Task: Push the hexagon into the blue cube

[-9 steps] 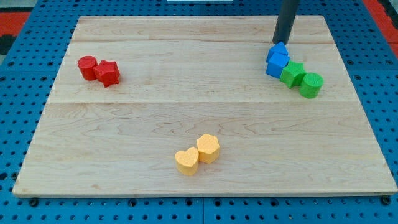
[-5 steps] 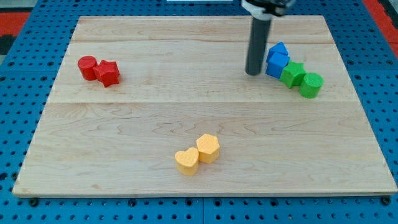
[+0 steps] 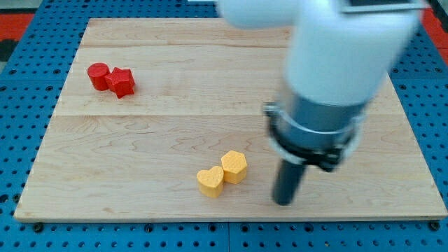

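Because the arm's white body fills the view's upper right, blurred and close to the camera, much of that corner of the board is hidden, and the blue cube cannot be seen at all. Around everything lies a blue pegboard dotted with holes, with a red patch at the view's top left corner and another at the top right. On it sits the pale wooden board, made of planks running left to right, its grain plain and its surface bare apart from two small groups of blocks.

Below the white body comes a grey collar with a dark ring, and from that the dark rod drops to the board. There is no pincer on this arm, so nothing is open, closed or held; the rod simply ends at my tip, which rests near the view's bottom edge of the board.

The yellow hexagon lies to the view's left of my tip, near but apart from it, and slightly higher in the view. Touching the hexagon's lower left side is a yellow heart-shaped block. Far off at the view's upper left, a red cylinder and a red block of unclear shape sit pressed together.
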